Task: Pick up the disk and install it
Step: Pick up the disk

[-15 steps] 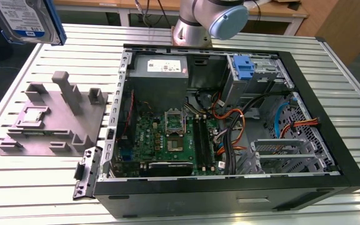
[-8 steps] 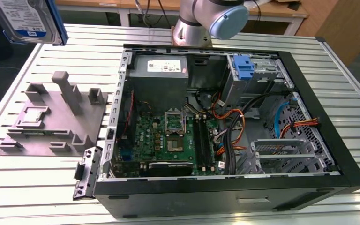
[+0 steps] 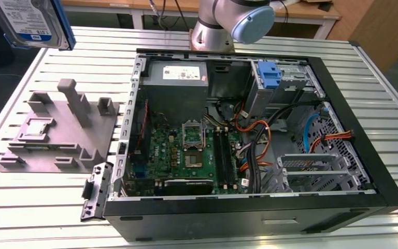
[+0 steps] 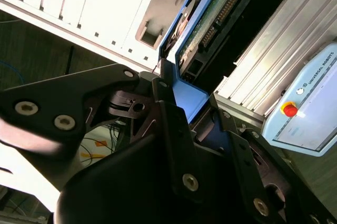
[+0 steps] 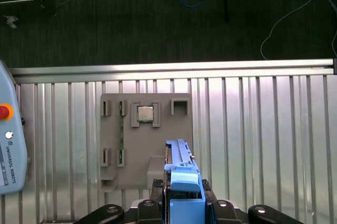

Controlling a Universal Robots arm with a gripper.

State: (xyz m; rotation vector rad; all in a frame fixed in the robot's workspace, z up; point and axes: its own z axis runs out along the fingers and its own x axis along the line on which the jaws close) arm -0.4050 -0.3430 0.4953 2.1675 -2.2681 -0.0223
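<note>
Blue carrier frame of the disk point(image 5: 183, 182) sits clamped between the black jaws in both wrist views; jaws closed on its two flat sides, drive edge-on in the first wrist view. In the second wrist view the green circuit-board side of the disk and its connector row face the camera.

Disk is off the tabletop point(image 3: 40, 207), held in the air. In the first wrist view it hangs above the grey fixture block point(image 5: 145, 145). In the exterior view its labelled face shows above the tabletop's far corner on the exterior view's left.

Fixture block lies flat near the tabletop's edge on the exterior view's left, a small square silver chip point(image 5: 146, 114) seated in one of its recesses.

Open computer case point(image 3: 254, 212) lies just beside the block and stops short of the tabletop's edge on the exterior view's right. A bare blue bracket point(image 3: 270, 75) stands in its far drive bay. Arm base point(image 3: 213, 31) stands at the tabletop's far edge, behind the case.
</note>
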